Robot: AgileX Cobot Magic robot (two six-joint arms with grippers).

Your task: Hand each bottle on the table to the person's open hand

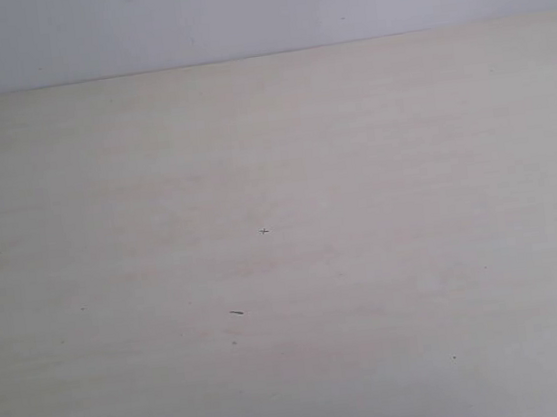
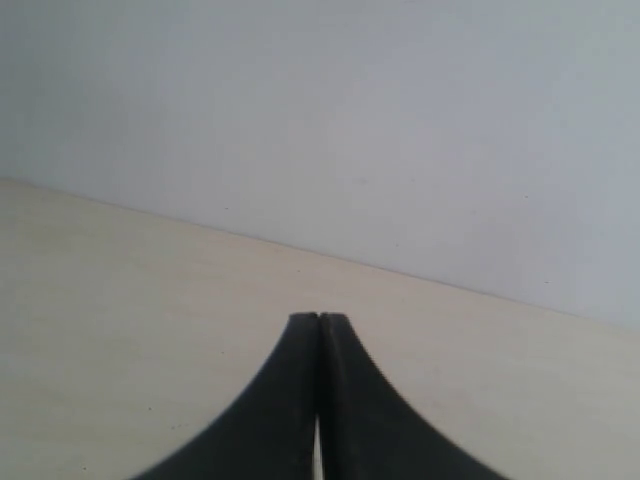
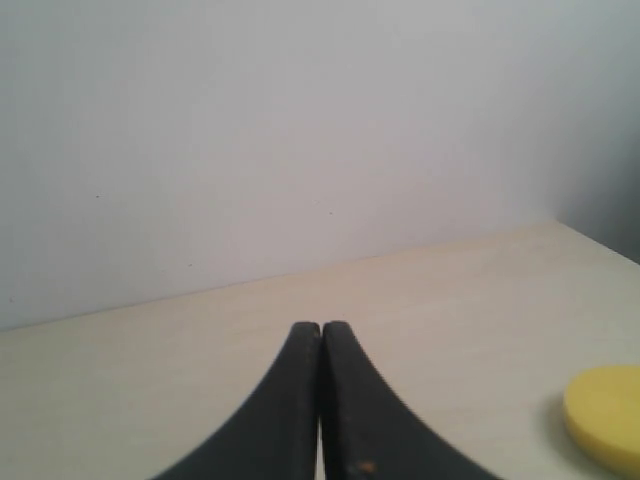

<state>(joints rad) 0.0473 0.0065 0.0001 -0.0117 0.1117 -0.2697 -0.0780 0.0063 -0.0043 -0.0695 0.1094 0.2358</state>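
So the left gripper (image 2: 319,318) has its black curved fingers pressed flat together, holding nothing. The right gripper (image 3: 321,326) is the same deal, pinched closed and empty. Both hang over the broad pale beige wood-grain table (image 1: 365,259), which runs ahead to a plain whitish wall (image 3: 300,120). A rounded yellow thing (image 3: 606,415) sits on the table near the right one, not touching it and cut off by the frame. Can't tell where the bottles are.

The table (image 1: 385,257) lies open to the wall (image 1: 256,10), save a yellow disc (image 3: 606,415).

Closed left pincer (image 2: 318,318) above the table (image 2: 120,330).
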